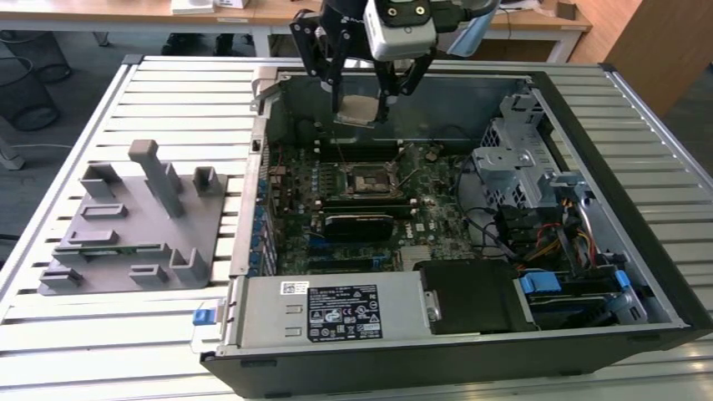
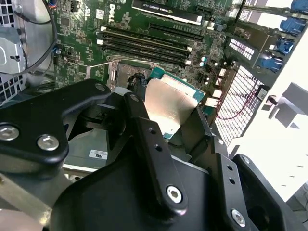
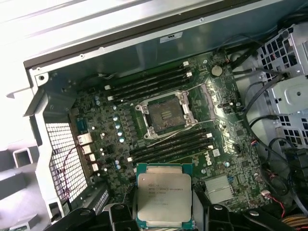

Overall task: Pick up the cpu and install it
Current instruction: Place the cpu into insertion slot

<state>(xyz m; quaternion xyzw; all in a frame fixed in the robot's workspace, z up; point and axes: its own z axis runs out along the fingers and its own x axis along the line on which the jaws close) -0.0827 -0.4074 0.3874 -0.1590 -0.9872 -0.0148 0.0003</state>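
Tabletop [image 1: 134,334] and the grey fixture [image 1: 134,225] on the exterior view's left are well apart from the work, so there's no risk there. The computer case [image 1: 446,359] lies open.

The gripper [image 1: 359,107] hangs above the open case, clenched on the cpu [image 3: 163,199] by two opposite edges, metal top up. The cpu is in the air above the motherboard [image 3: 226,144], roughly over the socket [image 3: 166,114].

Your risks, as I judge them:
- It's an edge-only grip. Any slip drops the cpu onto the motherboard or into the open socket and bends the contacts.
- The cpu looks slightly tilted in the exterior view. If it goes down like that, a corner lands first.
- I can't tell from here whether its rotation matches the socket. A mismatch plus downward force damages it.
- The fingers [image 2: 144,130] stick out past the cpu's edges and could hit the socket frame or the memory slots [image 3: 144,84] close beside it.
- The thin wire lever [image 3: 180,131] crosses near the socket's edge and could snag.
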